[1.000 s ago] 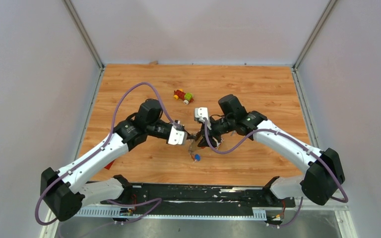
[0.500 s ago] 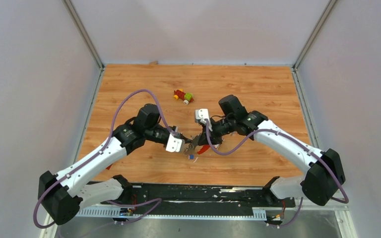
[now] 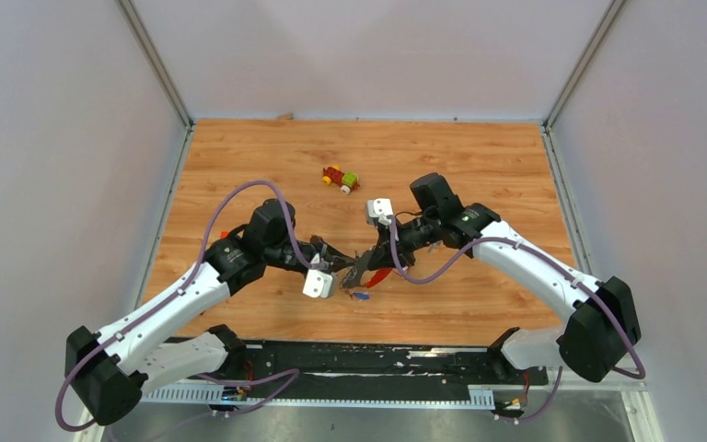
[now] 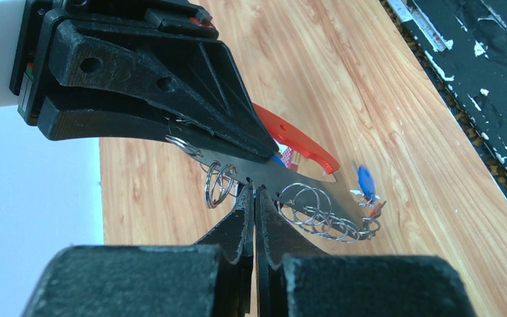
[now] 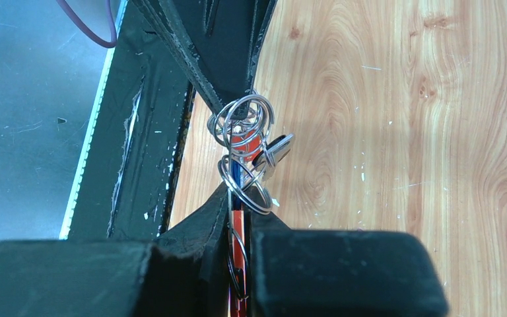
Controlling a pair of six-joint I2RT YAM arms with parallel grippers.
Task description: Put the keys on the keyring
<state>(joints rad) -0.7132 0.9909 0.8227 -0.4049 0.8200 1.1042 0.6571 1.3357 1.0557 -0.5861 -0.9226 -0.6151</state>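
The keyring hangs between my two grippers above the table, near its front middle. In the left wrist view its grey fob (image 4: 274, 173) and red fob (image 4: 298, 142) jut out of the right gripper's black jaws. Several thin metal rings (image 4: 311, 211) dangle from the grey fob. A blue-headed key (image 4: 365, 179) hangs at the far end, seen from above as a blue spot (image 3: 361, 296). My left gripper (image 4: 254, 191) (image 3: 348, 267) is shut on the grey fob's lower edge. My right gripper (image 5: 241, 211) (image 3: 371, 267) is shut on the red fob (image 5: 237, 241), with rings (image 5: 243, 148) bunched beyond its tips.
A red-yellow-green toy car (image 3: 341, 179) stands on the wooden table behind the grippers. The black base rail (image 3: 377, 354) runs along the near edge, just in front of the hanging keyring. Grey walls enclose the left, right and back.
My left gripper has turned a little. The keyring and both grippers stayed about where they were.
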